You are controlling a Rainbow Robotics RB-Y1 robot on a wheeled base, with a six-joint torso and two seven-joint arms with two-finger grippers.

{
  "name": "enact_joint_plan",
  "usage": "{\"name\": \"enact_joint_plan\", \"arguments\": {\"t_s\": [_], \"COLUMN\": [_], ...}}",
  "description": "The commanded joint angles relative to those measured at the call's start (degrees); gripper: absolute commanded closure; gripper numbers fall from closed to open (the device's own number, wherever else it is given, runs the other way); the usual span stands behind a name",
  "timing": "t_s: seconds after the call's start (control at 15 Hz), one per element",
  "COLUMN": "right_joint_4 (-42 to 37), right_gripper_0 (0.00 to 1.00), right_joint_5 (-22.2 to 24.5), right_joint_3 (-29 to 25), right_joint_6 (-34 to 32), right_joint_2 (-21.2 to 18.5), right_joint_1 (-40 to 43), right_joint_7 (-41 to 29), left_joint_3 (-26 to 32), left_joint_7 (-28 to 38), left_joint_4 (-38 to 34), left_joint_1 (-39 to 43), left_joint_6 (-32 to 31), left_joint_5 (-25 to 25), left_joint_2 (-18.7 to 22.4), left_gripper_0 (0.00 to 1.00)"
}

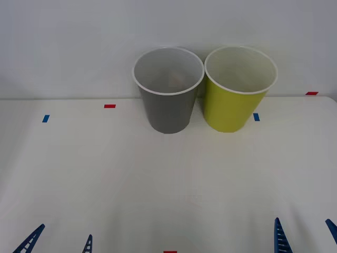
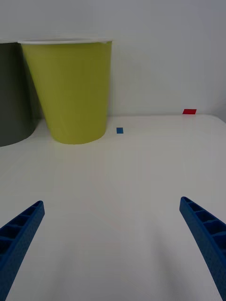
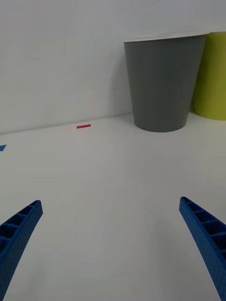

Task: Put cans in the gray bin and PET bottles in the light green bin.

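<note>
The gray bin (image 1: 168,100) and the light green bin (image 1: 237,100) stand upright at the far side of the tabletop (image 1: 105,179), just beside each other, gray on the robot's left and green on its right — whether their rims touch is hard to tell. A faint reddish patch shows low inside the gray bin, which may be a can lying at the bottom, though it is too dim to be sure. The green bin's pale inside looks bare as far as the front view reaches. The left end effector (image 1: 57,240) hangs low at the near edge on the left, its blue ribbed fingers spread wide with nothing between them; the right end effector (image 1: 304,237) mirrors it on the right, equally wide apart and empty. Small red and blue tape marks dot the tabletop. Judging from this, the sorting seems finished or nearly so — both arms look parked, well apart from the bins.
</note>
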Motion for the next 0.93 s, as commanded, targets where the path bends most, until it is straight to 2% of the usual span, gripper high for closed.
{"name": "enact_joint_plan", "arguments": {"t_s": [0.07, 0.93], "right_joint_4": [0.0, 0.0], "right_gripper_0": [0.00, 0.00], "right_joint_5": [0.0, 0.0], "right_joint_3": [0.0, 0.0], "right_joint_6": [0.0, 0.0], "right_joint_2": [0.0, 0.0], "right_joint_1": [0.0, 0.0], "right_joint_7": [0.0, 0.0], "left_joint_3": [0.0, 0.0], "left_joint_7": [0.0, 0.0], "left_joint_4": [0.0, 0.0], "left_joint_1": [0.0, 0.0], "left_joint_6": [0.0, 0.0], "left_joint_5": [0.0, 0.0], "left_joint_2": [0.0, 0.0], "left_gripper_0": [0.00, 0.00]}}
